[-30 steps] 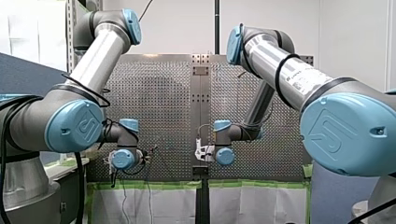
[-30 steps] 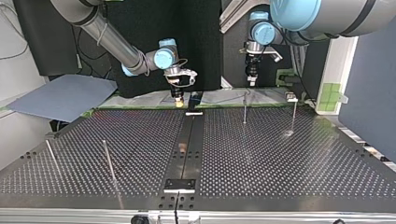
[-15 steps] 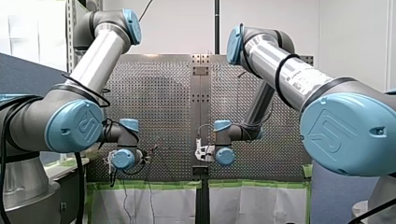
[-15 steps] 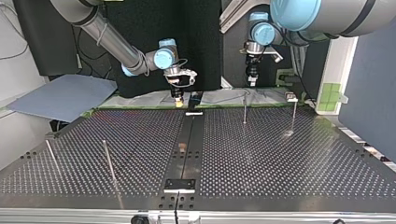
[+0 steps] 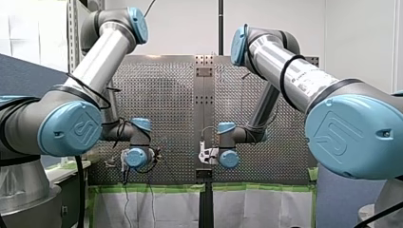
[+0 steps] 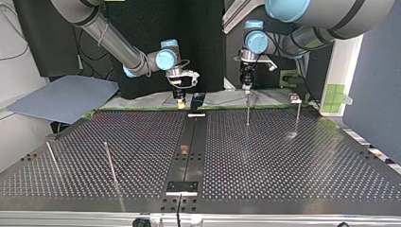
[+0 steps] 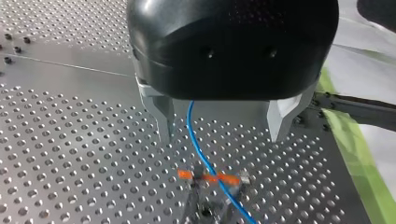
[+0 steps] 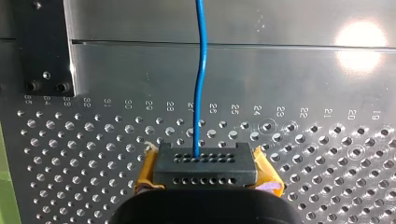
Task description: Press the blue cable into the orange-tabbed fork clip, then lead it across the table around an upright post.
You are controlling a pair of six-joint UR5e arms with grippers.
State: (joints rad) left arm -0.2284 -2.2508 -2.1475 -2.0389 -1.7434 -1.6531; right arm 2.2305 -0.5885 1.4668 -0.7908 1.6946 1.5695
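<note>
The perforated table (image 6: 283,161) fills most of what you see, with both arms reaching down over its arms' side edge. The left arm (image 6: 326,14) works to one side of the black centre strip (image 6: 189,146). The right arm (image 6: 104,33) comes down almost over that strip. A grey-blue sheet (image 6: 61,97) lies off the table, beyond the corner on the right arm's side.

Four thin upright posts stand in the way. Two (image 6: 248,111) (image 6: 297,116) are near the arms' side edge on the left arm's half. The other two (image 6: 109,163) (image 6: 52,158) lean near the opposite edge on the right arm's half.

Your left hand (image 7: 222,126) hangs with its metal fingers (image 7: 164,116) spread wide and touching nothing. Your right hand (image 8: 205,179) is closed, its yellow pads (image 8: 145,175) pinching a black connector block (image 8: 205,163).

The orange-tabbed fork clip (image 7: 210,178) sits above the table on a thin post just ahead of the left hand, near the green tape (image 7: 350,154) along the edge. The blue cable (image 7: 190,128) drops between the left hand's fingers and crosses the clip. You cannot tell whether it is seated in the fork. At the right hand it leaves the connector block and runs straight ahead over the table.
</note>
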